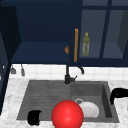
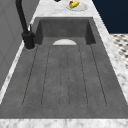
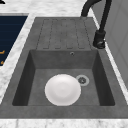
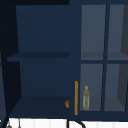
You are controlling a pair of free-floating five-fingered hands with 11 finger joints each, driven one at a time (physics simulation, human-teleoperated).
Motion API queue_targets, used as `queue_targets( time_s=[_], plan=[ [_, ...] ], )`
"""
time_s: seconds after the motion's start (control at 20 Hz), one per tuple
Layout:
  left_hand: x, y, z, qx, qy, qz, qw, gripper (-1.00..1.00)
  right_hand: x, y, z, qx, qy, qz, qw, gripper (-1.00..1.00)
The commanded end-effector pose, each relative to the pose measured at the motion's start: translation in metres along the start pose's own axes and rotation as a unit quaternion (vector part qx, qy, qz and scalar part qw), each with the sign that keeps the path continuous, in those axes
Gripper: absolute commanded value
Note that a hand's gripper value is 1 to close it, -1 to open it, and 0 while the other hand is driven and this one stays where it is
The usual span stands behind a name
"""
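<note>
My left hand [image 1: 34,117] hovers over the front left corner of the grey sink [image 1: 47,95], by the ribbed drainboard, fingers relaxed and holding nothing. My right hand [image 1: 119,93] floats above the counter just right of the basin, its fingers drooping loosely and empty. A red ball [image 1: 67,115] sits low in the front view, between the hands, over the sink's front edge. A white plate [image 3: 62,89] lies flat in the basin beside the drain [image 3: 82,80].
A black faucet [image 1: 67,75] rises behind the sink. Above it is a dark blue wall cabinet [image 4: 42,75], its left side open, with an orange handle [image 4: 76,97], a bottle [image 4: 86,98] behind glass and a small orange item [image 4: 66,103]. A fruit dish [image 2: 76,5] stands on the counter.
</note>
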Motion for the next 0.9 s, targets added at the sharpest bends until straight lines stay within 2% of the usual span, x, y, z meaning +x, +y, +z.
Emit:
queue_targets(
  time_s=[0.0, 0.2, 0.45, 0.6, 0.7, 0.85],
  plan=[
    [0.0, 0.0, 0.0, 0.0, 0.0, 0.0, 1.0, 0.0, -0.014, 0.021, -0.013, 0.016, -0.034, 0.031, 0.9988, -1.0],
    [0.0, 0.0, 0.0, 0.0, 0.0, 0.0, 1.0, 0.0, -0.021, 0.028, -0.021, 0.014, -0.074, 0.009, 0.9971, -1.0],
    [0.0, 0.0, 0.0, 0.0, 0.0, 0.0, 1.0, 0.0, -0.029, 0.033, -0.039, 0.024, -0.091, 0.005, 0.9955, -1.0],
    [0.0, 0.0, 0.0, 0.0, 0.0, 0.0, 1.0, 0.0, -0.034, 0.03, -0.058, 0.029, -0.086, -0.01, 0.9958, -1.0],
    [0.0, 0.0, 0.0, 0.0, 0.0, 0.0, 1.0, 0.0, -0.029, 0.03, -0.075, 0.051, -0.073, -0.01, 0.9959, -1.0],
    [0.0, 0.0, 0.0, 0.0, 0.0, 0.0, 1.0, 0.0, -0.036, 0.032, -0.091, 0.041, -0.093, -0.001, 0.9949, -1.0]
  ],
)
